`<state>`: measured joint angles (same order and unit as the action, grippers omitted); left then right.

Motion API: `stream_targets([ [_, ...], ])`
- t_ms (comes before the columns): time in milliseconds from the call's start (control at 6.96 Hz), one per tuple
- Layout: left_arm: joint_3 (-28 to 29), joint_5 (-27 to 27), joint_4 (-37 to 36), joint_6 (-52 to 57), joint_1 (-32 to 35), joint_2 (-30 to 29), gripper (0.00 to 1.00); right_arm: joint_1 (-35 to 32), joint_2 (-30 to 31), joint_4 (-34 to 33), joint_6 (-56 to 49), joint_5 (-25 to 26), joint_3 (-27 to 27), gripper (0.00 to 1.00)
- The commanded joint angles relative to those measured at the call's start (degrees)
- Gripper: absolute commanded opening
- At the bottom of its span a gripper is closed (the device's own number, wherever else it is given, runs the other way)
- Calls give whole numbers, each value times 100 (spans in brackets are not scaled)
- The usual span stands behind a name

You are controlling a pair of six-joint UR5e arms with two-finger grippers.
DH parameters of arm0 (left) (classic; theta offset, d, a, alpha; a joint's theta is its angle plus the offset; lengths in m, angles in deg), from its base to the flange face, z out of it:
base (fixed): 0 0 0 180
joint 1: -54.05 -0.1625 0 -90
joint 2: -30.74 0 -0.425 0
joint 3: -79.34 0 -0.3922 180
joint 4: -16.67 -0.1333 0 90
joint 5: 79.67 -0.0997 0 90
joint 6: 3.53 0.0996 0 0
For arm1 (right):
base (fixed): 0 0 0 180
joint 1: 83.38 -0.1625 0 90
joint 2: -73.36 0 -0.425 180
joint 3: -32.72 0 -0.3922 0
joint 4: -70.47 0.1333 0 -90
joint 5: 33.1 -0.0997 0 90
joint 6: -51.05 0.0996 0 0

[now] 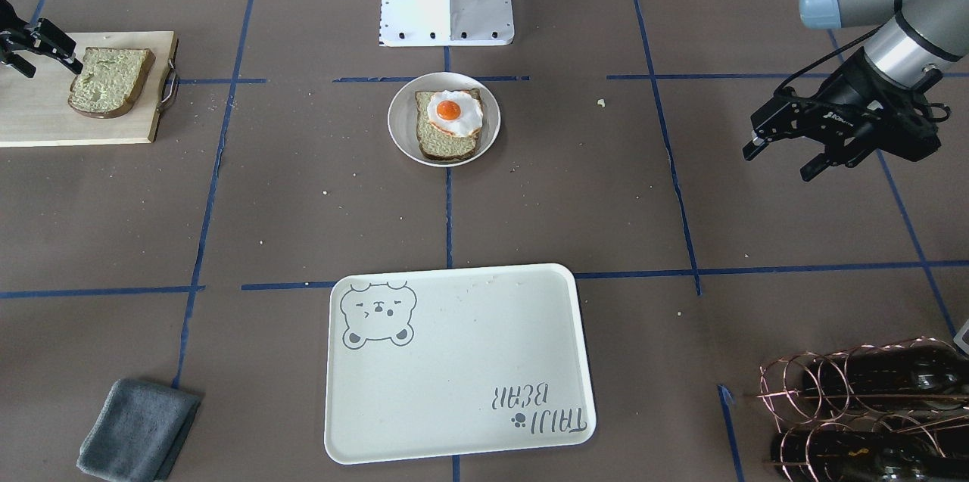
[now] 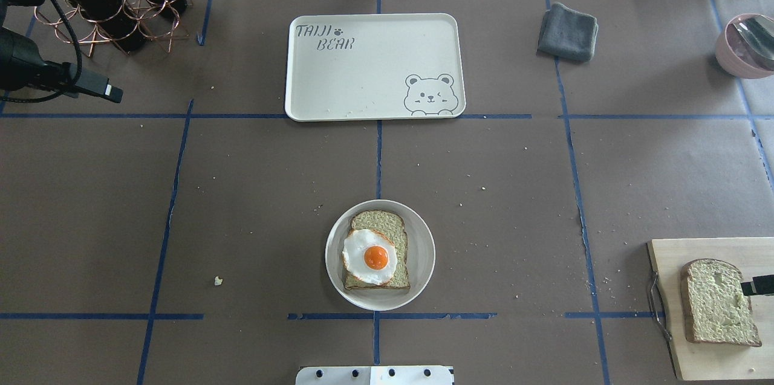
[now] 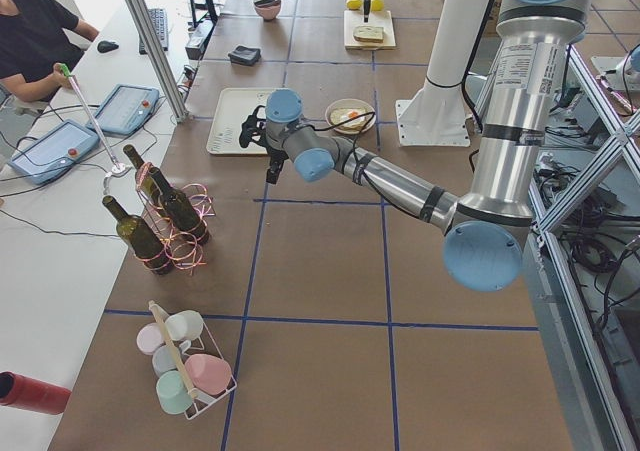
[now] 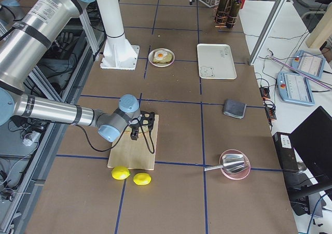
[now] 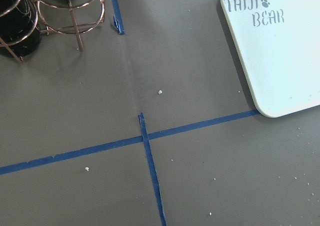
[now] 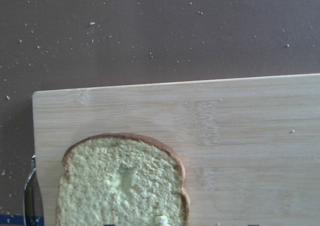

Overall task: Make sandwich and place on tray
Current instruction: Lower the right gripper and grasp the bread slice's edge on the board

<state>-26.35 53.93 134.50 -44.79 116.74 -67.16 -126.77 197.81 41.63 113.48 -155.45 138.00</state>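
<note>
A pale wooden cutting board (image 6: 240, 131) fills the lower part of the view and runs out past the right and bottom edges. On its left part lies a slice of bread (image 6: 120, 186), flat, its rounded brown crust toward the board's far edge and its lower part cut off by the frame (a shallow dent shows in the greenish-tan crumb). A metal handle (image 6: 28, 196) sits against the board's left edge. Beyond the board lies the brown table (image 6: 150, 30), dotted with pale crumbs (image 6: 92, 23). A bit of blue tape (image 6: 17, 220) shows at the bottom-left corner.
</note>
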Motion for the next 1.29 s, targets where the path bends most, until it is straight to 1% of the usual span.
stream_targets([
  [0,-13,0,4,-5,-3,-1,100,391,-123,10,251,211,-60,83],
  [144,-13,0,4,3,-3,-1,100,445,-114,10,286,264,-60,79],
  [575,-13,0,4,12,6,8,100,481,-106,10,278,264,-218,76],
  [1006,-22,0,4,39,15,8,100,604,-123,19,278,256,-218,65],
  [1150,-22,0,4,47,15,8,100,648,-158,10,286,256,-218,65],
])
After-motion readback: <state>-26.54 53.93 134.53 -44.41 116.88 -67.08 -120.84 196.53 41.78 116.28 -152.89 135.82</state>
